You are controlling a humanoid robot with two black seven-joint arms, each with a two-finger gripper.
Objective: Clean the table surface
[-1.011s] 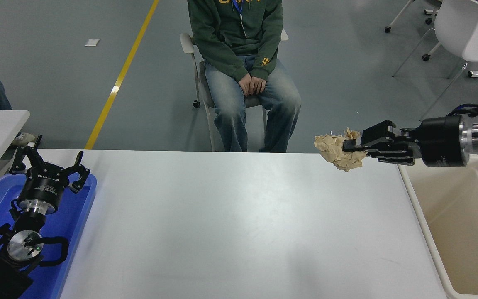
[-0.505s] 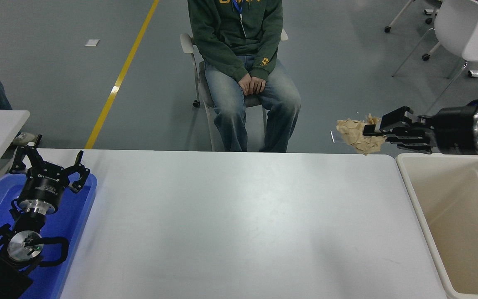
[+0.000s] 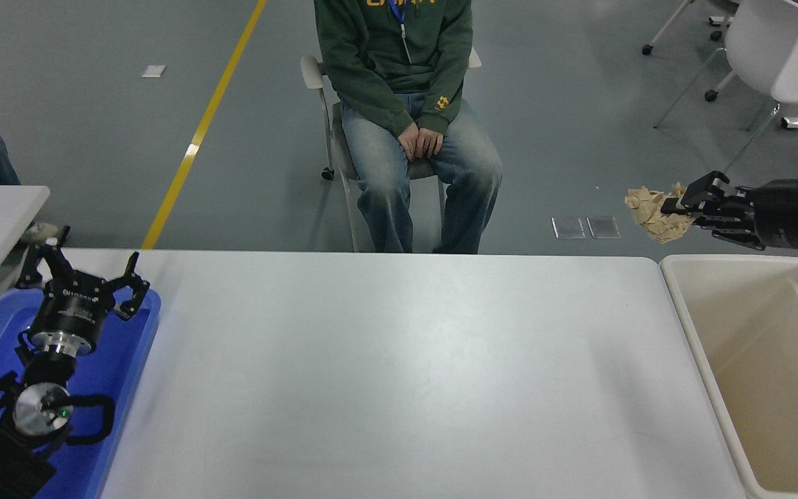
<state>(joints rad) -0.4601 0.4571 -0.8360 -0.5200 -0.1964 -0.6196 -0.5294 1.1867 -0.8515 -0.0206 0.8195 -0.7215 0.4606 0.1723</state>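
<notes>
The right claw (image 3: 679,208) is up in the air at the far right, pinched shut on a crumpled wad of tan paper (image 3: 652,213), and the wad hangs past the far edge of the bench surface (image 3: 399,374), near its far right corner. Just right of the bench stands the beige bin (image 3: 690,326), open and seemingly with nothing in it. The paper sits above the floor, left of the bin's far left corner, not over the opening.

So the step in hand looks like the drop. To do it well, the arm wants to swing the wad toward the near right until it hangs squarely over the bin's mouth, well inside the rim, and only then spread the claw. Crumpled paper is light and springy; it may cling to a finger or drift, so a low release over the middle is the safer call.

The white bench surface, wide across the middle of the view, shows no litter. The left claw (image 3: 84,277) rests spread wide over a blue tray (image 3: 137,346) at the near left. A person (image 3: 399,90) sits at the far side, hands folded
</notes>
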